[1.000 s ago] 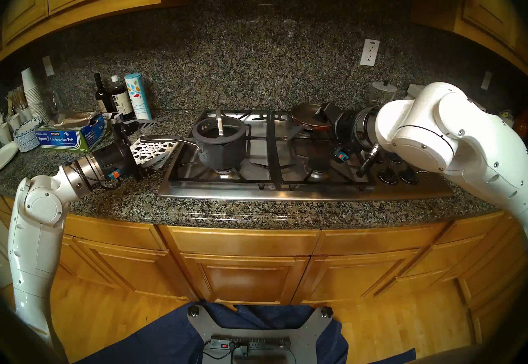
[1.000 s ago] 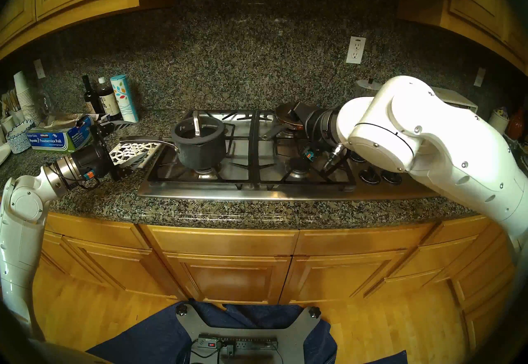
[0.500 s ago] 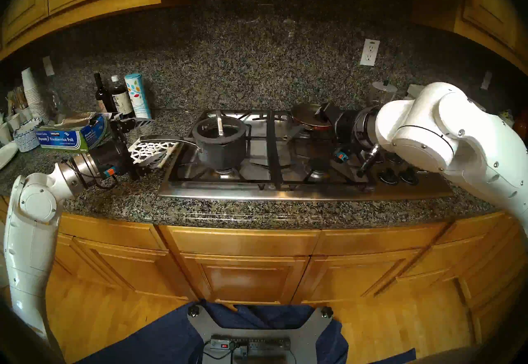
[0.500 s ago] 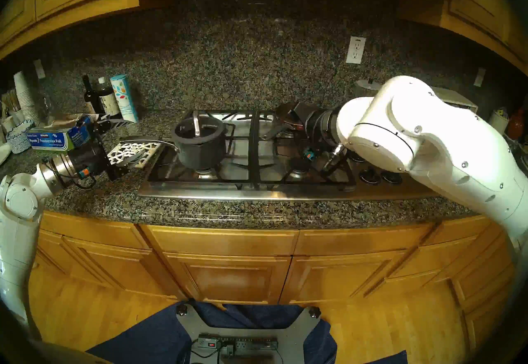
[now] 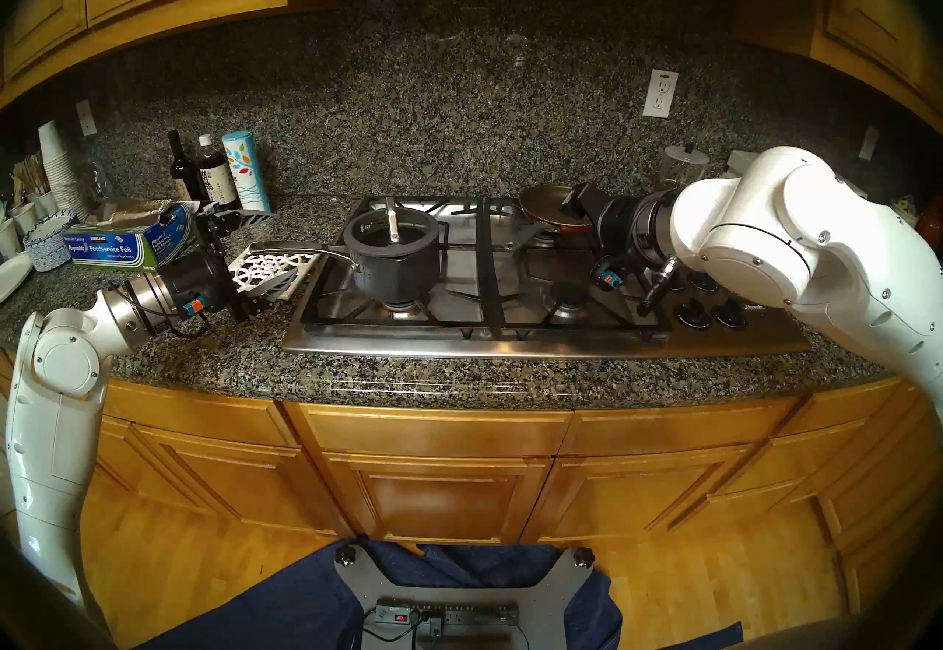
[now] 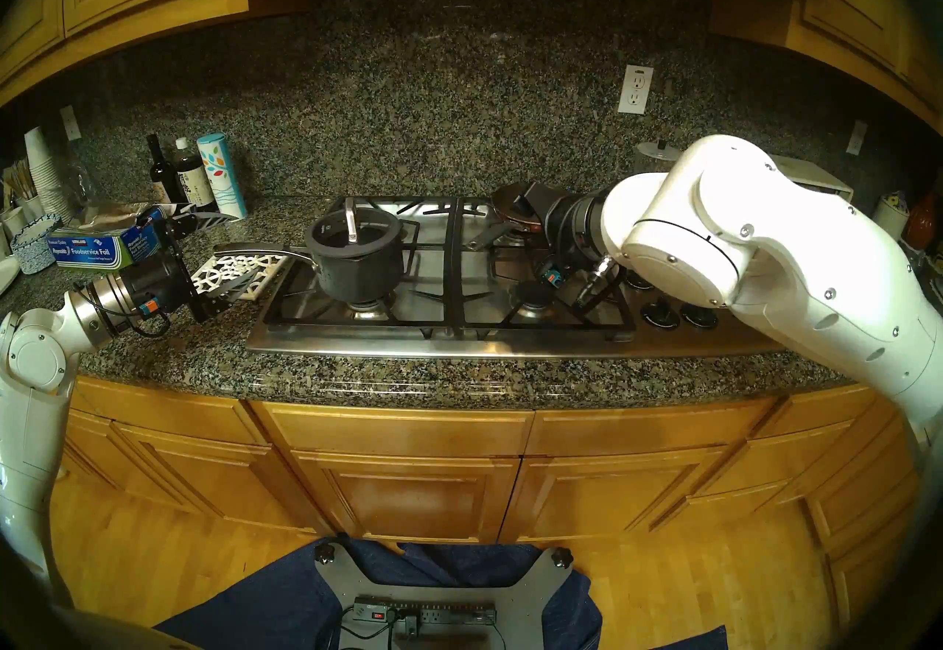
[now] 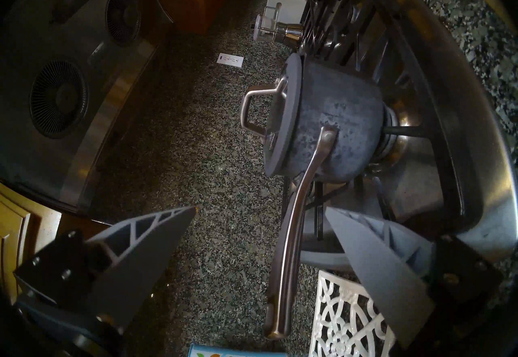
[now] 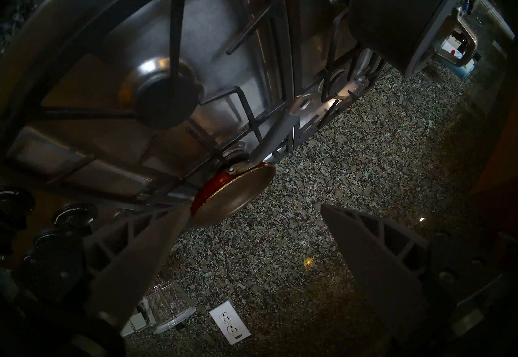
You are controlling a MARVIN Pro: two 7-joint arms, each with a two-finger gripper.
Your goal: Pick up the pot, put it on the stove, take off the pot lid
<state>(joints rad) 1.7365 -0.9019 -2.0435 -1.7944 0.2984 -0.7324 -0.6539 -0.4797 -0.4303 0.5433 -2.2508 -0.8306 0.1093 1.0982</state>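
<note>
The dark-grey pot stands on the front-left burner of the stove, its long silver handle pointing left past the stove's edge. The pot lid sits on it, its loop handle upright. My left gripper is open with the pot handle lying between its fingers; neither finger presses it. My right gripper is open and empty over the rear-right burner. In the head view the right gripper is well right of the pot.
A red-sided frying pan sits on the rear-right burner, under my right gripper. Under the pot handle lies a white trivet. A foil box, bottles and cups stand at the left. Black knobs are below my right forearm.
My left arm has drawn back a little to the left, its gripper still open around the pot handle. Pot, lid and right arm have not moved.
</note>
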